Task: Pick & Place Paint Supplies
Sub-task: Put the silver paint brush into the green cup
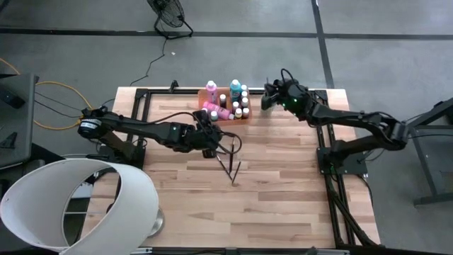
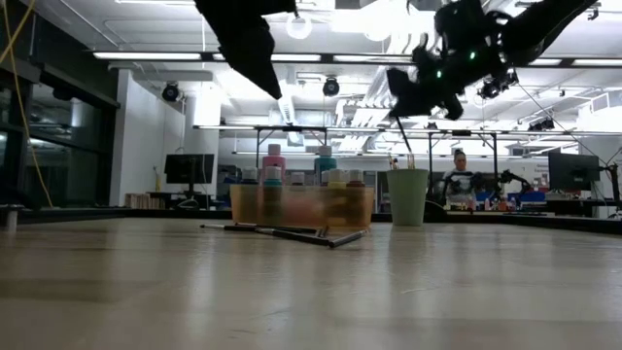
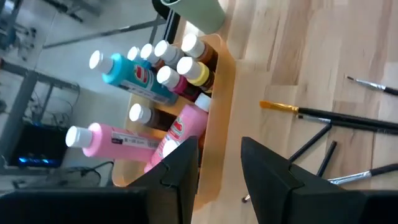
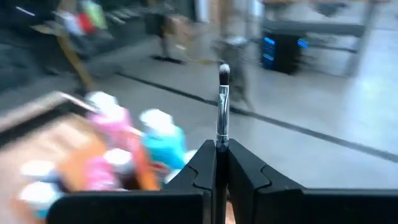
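Several paintbrushes (image 1: 230,164) lie loose just right of my left gripper (image 1: 210,144), jaws parted, empty; right gripper (image 1: 269,95) pinches a brush (image 4: 222,102) upright, probably over the green cup (image 2: 407,197).

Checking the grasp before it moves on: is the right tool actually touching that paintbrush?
Touching. In the right wrist view, the right tool is shut on the paintbrush, fingers pressed against the handle, bristles sticking out beyond them.

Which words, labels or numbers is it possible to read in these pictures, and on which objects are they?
None can be read.
Teal paint bottle: a red label, print too small.
Pink paint bottle: printed lines, blurred.
Second pink paint bottle: red logo, illegible.
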